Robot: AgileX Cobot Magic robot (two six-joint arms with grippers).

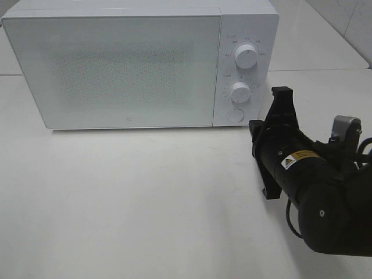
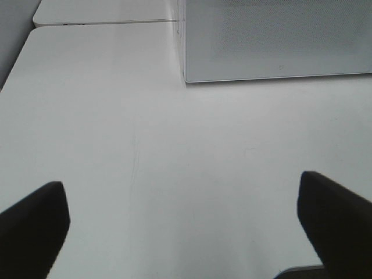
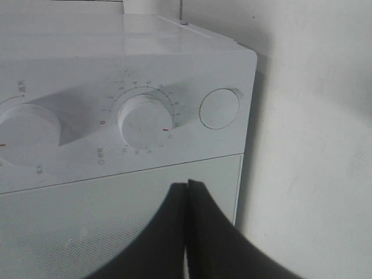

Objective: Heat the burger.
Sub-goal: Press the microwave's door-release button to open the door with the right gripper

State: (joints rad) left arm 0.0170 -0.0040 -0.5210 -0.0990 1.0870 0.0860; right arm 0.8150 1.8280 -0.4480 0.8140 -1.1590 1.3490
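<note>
Fingers of my right arm [image 3: 181,195] are pressed together into one blunt tip, aimed at the microwave's [image 1: 116,70] lower dial [image 3: 145,121], a shape suited to nudging controls. My left fingers [image 2: 35,224] hang spread over the tabletop [image 2: 174,145]. The burger is out of sight, presumably behind the shut door.

The microwave's [image 1: 247,23] frosted door [image 1: 116,70] hides its inside. Markings around its dials [image 1: 246,56] are too small to read. The right arm [image 1: 331,203] runs off the high view's edge; fingers [image 2: 35,229] of the left gripper [image 2: 180,181] are cut off too
</note>
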